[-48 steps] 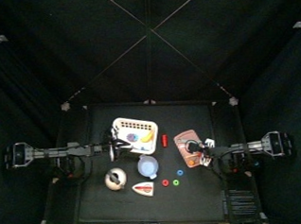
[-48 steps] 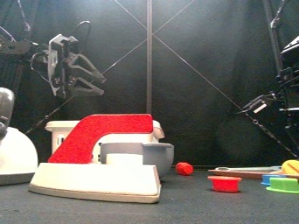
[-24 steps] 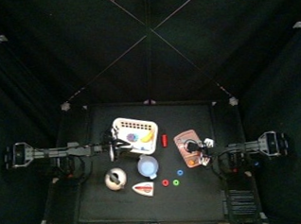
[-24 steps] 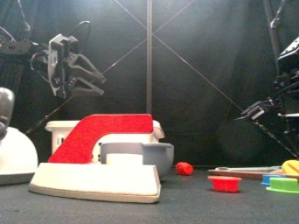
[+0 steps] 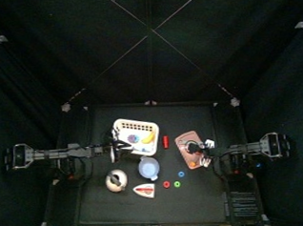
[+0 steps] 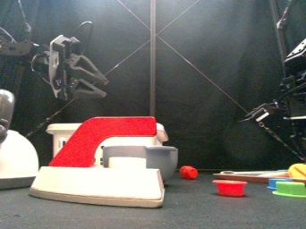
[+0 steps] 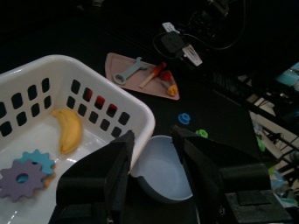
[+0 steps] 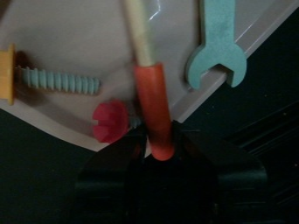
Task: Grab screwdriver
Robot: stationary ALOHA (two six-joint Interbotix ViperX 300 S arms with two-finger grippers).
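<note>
The screwdriver [image 8: 149, 83] has a red handle and a pale shaft and lies on the pink tray [image 8: 70, 39], next to a teal wrench [image 8: 219, 54], a yellow-headed bolt [image 8: 47, 80] and a red screw [image 8: 110, 119]. My right gripper [image 8: 158, 144] sits low over the tray's edge with its jaws shut on the end of the red handle. In the top view it [image 5: 204, 160] is at the tray's [image 5: 189, 143] right front corner. My left gripper [image 7: 163, 171] is open and empty, hanging above the white basket [image 5: 136, 135] and blue bowl [image 7: 163, 166].
The basket [image 7: 70, 114] holds a banana [image 7: 68, 131] and a gear toy [image 7: 24, 171]. A kettle [image 5: 116, 181], a red and white block [image 6: 102, 161] and small coloured rings [image 5: 174, 183] lie at the table's front. A red cap [image 6: 230, 186] stands near the front edge.
A second ago my right arm shifted down and slightly inward over the tray. It has held still since. The left arm has not moved.
</note>
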